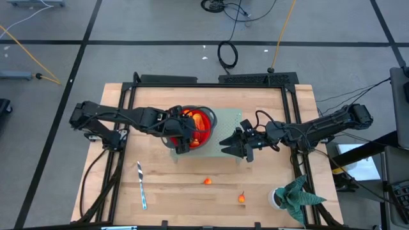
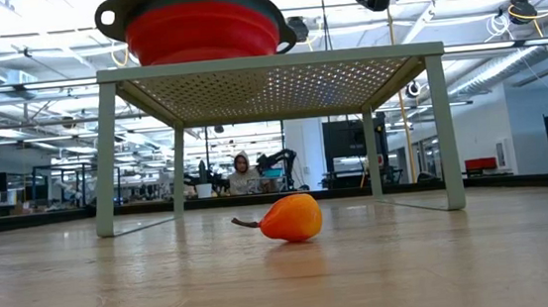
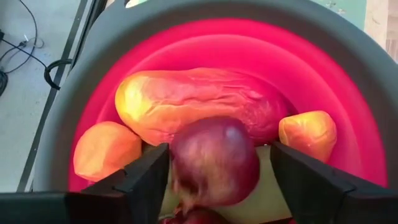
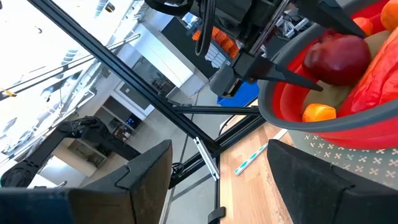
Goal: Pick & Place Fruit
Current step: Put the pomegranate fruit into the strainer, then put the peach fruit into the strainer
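My left pincer [image 1: 181, 142] hangs over the red collapsible bowl [image 1: 206, 128] with its grey rim, which sits on the pale green perforated stand [image 1: 231, 117] at the middle of the bench [image 1: 172, 191]. Through my left wrist view, my two dark fingers [image 3: 140, 180] stand apart on either side of a dark red round fruit [image 3: 214, 160]. I cannot tell whether they touch it; I see narrow gaps, so I would call the jaws apart and not clamped. The round fruit rests in the bowl against a longer red-orange piece [image 3: 199, 102] lying across behind it, with a small orange piece [image 3: 106, 149] on one side and another small orange piece [image 3: 308, 134] on the other.

My right pincer [image 1: 234, 145] waits just beside the bowl, over the stand's near edge, its fingers [image 4: 146, 174] spread wide and holding nothing. From its wrist view I see the bowl's rim, the dark red fruit inside and my left arm reaching in.

Two fruits lie on the bare bench in front of the stand: a small orange one [image 1: 208, 181] near the middle and another [image 1: 241, 198] further toward the potted plant [image 1: 294, 198]. A silver knife [image 1: 141, 185] lies on the bench's left part.

In the low view one orange pear-like fruit [image 2: 290, 218] with a short stem sits on the wood before the stand.
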{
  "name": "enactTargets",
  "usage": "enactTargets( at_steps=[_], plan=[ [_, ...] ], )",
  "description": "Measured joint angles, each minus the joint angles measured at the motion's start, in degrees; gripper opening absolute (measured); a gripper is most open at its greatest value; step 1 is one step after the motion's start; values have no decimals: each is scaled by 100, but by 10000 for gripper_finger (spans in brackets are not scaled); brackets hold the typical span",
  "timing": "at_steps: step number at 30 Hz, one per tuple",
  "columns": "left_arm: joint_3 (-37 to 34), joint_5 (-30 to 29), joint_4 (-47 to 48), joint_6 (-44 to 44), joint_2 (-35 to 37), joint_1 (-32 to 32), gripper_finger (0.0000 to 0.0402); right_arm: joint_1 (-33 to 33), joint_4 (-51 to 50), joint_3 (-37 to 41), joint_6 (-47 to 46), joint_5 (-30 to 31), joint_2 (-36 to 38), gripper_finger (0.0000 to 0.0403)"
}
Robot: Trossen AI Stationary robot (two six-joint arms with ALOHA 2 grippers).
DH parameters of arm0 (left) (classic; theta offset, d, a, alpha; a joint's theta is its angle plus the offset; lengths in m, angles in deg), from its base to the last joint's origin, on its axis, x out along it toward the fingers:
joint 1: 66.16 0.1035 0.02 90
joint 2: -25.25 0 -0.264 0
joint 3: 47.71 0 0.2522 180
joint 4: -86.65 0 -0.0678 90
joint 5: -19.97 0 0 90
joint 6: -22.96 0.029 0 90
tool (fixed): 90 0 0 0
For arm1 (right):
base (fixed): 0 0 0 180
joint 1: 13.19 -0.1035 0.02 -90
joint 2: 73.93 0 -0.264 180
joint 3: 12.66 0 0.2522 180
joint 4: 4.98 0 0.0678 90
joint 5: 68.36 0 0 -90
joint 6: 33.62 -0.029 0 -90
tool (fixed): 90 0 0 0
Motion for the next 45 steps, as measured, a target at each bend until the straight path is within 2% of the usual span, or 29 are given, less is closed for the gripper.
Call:
enactTargets(
  at_steps=[8,11,15,19,25,37,40,45],
  plan=[
    [0,0,9,-50,389,-18,318,0,1,0,350,-15,0,256],
    [0,4,36,-178,658,-41,317,-11,1,0,634,-75,0,256],
    [0,63,78,-469,1067,-97,311,-15,1,0,895,-450,0,256],
    [2,280,169,-620,1453,-111,312,-131,3,0,1205,-463,0,256],
    [4,291,478,-766,1926,-180,311,-498,99,0,1651,-448,0,256],
    [4,297,658,-686,2313,-382,308,-1460,173,-2,1556,53,0,216],
    [4,299,656,-699,2313,-482,308,-1721,177,-2,1532,346,0,203],
    [4,301,606,-646,2313,-715,308,-2148,175,-2,2070,785,0,179]
  ],
)
